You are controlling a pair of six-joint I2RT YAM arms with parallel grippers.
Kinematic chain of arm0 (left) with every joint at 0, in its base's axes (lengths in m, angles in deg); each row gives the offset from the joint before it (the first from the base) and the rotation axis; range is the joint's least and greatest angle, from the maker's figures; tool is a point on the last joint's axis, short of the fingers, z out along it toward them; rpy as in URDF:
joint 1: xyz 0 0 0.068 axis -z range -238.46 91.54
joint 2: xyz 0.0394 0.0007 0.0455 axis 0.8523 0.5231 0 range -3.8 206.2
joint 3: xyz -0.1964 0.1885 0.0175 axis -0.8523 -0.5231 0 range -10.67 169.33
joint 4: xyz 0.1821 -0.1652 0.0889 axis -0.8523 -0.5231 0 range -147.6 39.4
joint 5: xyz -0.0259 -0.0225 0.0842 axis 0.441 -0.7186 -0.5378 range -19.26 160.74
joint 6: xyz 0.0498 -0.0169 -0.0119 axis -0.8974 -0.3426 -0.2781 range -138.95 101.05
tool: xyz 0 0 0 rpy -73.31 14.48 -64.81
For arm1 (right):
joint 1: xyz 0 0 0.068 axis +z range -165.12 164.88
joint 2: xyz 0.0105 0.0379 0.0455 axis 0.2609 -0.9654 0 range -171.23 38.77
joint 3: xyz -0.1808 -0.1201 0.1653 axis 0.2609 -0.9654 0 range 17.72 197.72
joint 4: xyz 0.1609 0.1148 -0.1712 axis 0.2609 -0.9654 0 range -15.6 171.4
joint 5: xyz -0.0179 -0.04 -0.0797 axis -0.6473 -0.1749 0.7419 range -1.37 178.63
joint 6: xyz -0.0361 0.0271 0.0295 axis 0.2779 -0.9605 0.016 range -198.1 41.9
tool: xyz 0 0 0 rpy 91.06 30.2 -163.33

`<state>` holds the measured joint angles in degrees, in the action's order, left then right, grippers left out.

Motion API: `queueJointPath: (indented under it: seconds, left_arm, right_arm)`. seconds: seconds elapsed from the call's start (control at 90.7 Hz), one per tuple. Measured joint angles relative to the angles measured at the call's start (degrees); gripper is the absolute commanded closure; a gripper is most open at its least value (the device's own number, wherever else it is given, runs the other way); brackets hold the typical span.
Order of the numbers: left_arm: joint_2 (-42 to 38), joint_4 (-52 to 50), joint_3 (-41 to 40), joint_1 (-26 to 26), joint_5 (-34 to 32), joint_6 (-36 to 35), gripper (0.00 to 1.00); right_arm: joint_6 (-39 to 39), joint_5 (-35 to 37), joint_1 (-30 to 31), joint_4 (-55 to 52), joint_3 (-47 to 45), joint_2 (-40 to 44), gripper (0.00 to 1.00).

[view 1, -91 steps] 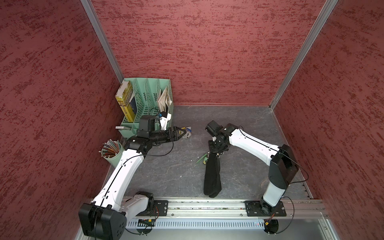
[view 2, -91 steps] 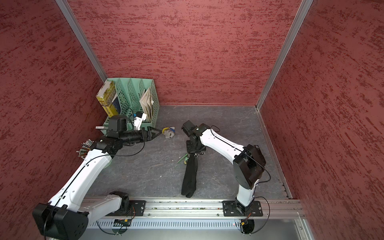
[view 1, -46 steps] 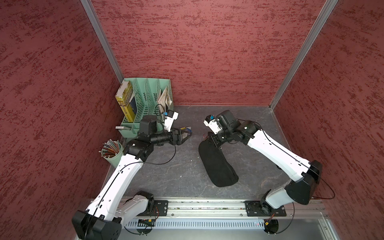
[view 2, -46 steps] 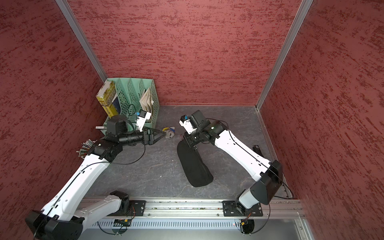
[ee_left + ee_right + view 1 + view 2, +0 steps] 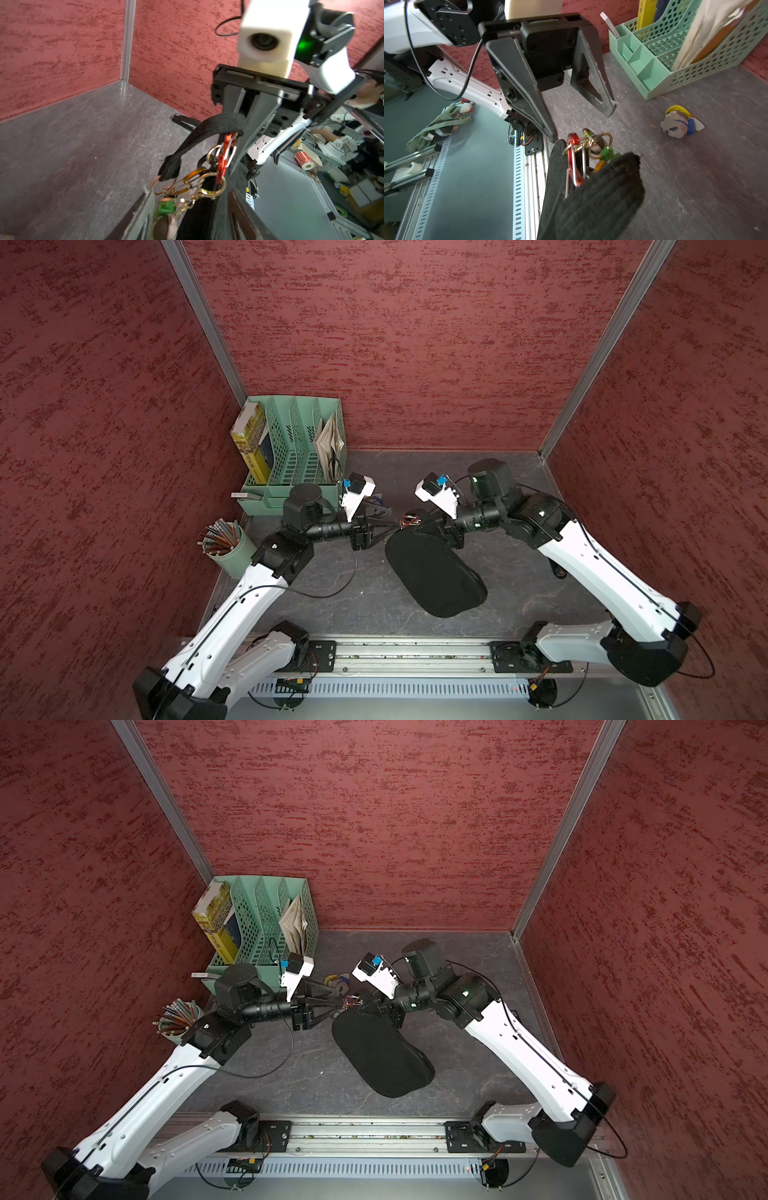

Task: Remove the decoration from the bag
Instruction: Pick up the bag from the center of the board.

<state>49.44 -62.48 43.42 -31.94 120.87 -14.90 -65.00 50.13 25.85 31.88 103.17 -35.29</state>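
The black bag [image 5: 436, 572] hangs slanted above the table in both top views, its upper end held up. My right gripper [image 5: 428, 522] is shut on its black strap [image 5: 218, 124]. The decoration [image 5: 409, 521] dangles at that end: a red carabiner [image 5: 574, 166], gold rings and a green charm [image 5: 166, 207]. My left gripper [image 5: 390, 526] reaches it from the left, open, with one finger [image 5: 143, 207] on each side of the charm cluster. In the right wrist view the bag's ribbed fabric [image 5: 591, 197] hides my right jaws.
A green file organiser [image 5: 291, 448] with books stands in the back left corner, and a pencil cup [image 5: 226, 543] stands near the left wall. A small yellow, blue and grey figure [image 5: 679, 122] lies on the table to the right of the organiser. A black stapler-like object [image 5: 182, 122] lies by the right wall.
The right arm lifted and turned the bag, so its broad face now shows. The left gripper moved right to the decoration, and its jaws have narrowed.
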Motion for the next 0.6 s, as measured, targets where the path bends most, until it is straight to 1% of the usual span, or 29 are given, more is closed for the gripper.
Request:
queueJointPath:
  seconds: [0.121, 0.342, 0.441, 0.595]
  left_arm:
    - [-0.8, 0.4, 0.2, 2.6, 1.0, -1.7, 0.42]
    - [1.8, -1.3, 3.0, 6.5, 1.4, -4.1, 0.46]
    - [2.3, -2.0, 3.7, 7.1, 1.4, -4.6, 0.58]
    - [2.3, -2.2, 4.0, 7.3, 1.5, -4.9, 0.87]
  right_arm:
    - [1.9, -2.5, 0.0, 0.0, -0.7, 0.6, 1.0]
    - [3.7, -5.1, 0.0, -0.1, -0.9, 1.4, 1.0]
    - [4.2, -5.6, 0.0, -0.1, -0.9, 1.5, 1.0]
    - [4.8, -6.1, 0.0, -0.2, -1.9, 1.7, 1.0]
